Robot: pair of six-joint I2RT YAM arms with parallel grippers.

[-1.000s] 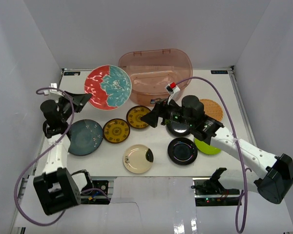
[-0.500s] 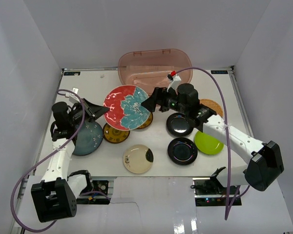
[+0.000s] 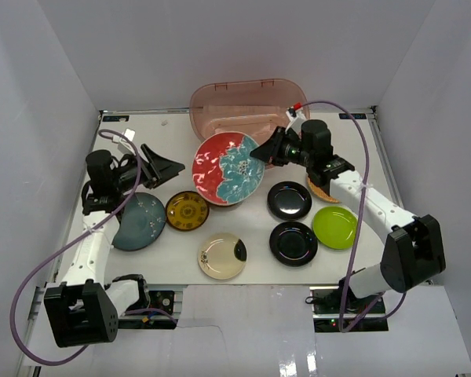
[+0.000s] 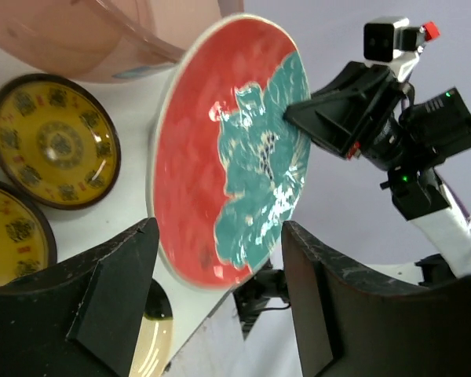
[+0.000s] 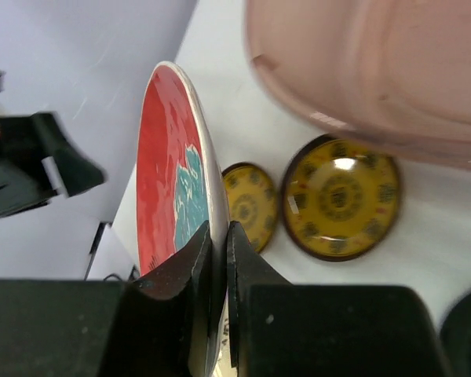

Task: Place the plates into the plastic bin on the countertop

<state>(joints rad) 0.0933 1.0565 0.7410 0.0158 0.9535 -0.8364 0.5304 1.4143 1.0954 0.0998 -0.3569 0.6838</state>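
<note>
Right claw [image 3: 261, 152] pinches the rim of the red-and-teal round plate [image 3: 228, 168], held tilted before the translucent pinkish plastic bin [image 3: 243, 93] at the far edge of the tabletop [image 3: 141, 133]. Left claw [image 3: 169, 166] is spread and clear of it. The bin appears empty; the other small plates [image 3: 222, 256] lie on the tabletop.

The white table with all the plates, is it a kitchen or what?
Probably a robot test booth, not a real kitchen: bare white walls box in the countertop, and a left arm and right arm stand at its near edge.

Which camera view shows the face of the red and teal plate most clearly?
The left wrist view: the red and teal plate appears large though at a slant. The top external view shows it smaller; the right wrist view shows mostly its edge.
</note>
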